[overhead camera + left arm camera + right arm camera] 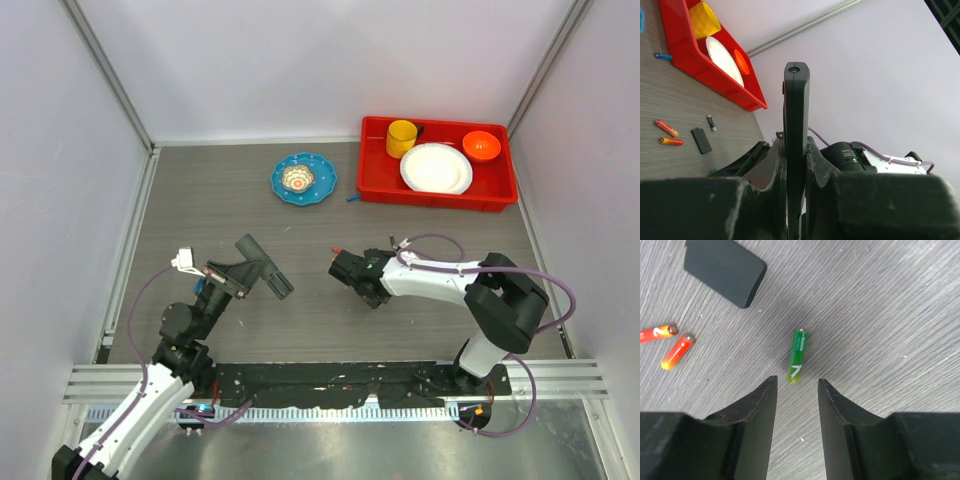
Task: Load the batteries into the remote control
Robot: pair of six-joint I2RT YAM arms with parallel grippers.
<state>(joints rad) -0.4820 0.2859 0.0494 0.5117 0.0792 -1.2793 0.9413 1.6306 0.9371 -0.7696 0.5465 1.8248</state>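
Observation:
My left gripper (232, 277) is shut on the remote control (262, 265), a slim black bar held off the table; in the left wrist view the remote (796, 110) stands edge-on between the fingers (820, 165). My right gripper (796, 381) is open and low over the table, its tips just short of a green battery (798, 355). Two orange-red batteries (677, 351) (657, 333) lie to its left, also in the left wrist view (671, 141). In the top view the right gripper (340, 265) hides most of them; one red tip (337, 250) shows.
A small flat black squarish piece (725, 270) lies beyond the batteries. A red tray (440, 203) at the back right holds a yellow cup (401, 137), a white plate (436, 167) and an orange bowl (481, 145). A blue plate (303, 178) with a small bowl sits at the back.

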